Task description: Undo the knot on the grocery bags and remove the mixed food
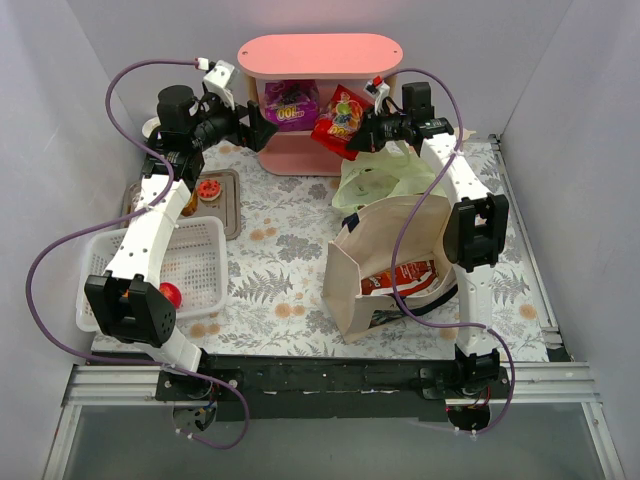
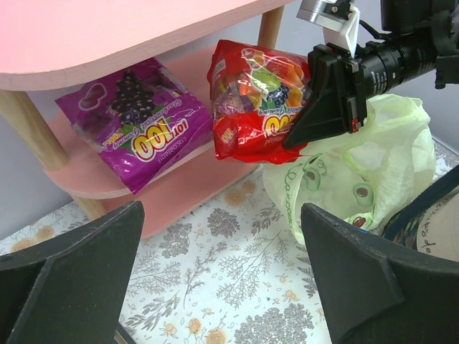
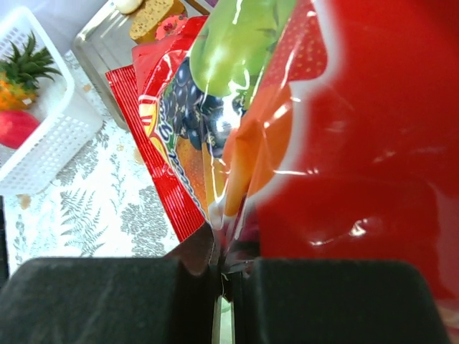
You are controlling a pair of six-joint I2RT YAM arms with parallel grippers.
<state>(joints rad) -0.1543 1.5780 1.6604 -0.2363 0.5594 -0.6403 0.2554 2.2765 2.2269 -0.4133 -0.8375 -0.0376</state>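
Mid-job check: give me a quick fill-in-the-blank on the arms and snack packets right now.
The right gripper has its jaws shut on the ___ snack packet.
The purple packet lies on the pink shelf's ___ level.
The left gripper has its jaws ___.
Missing: red, middle, open.

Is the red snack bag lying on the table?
No, the red snack packet is up in the air, pinched by the right arm's fingers.

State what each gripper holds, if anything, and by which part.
The right gripper pinches the red snack packet at its edge. The left gripper is open, holding nothing.
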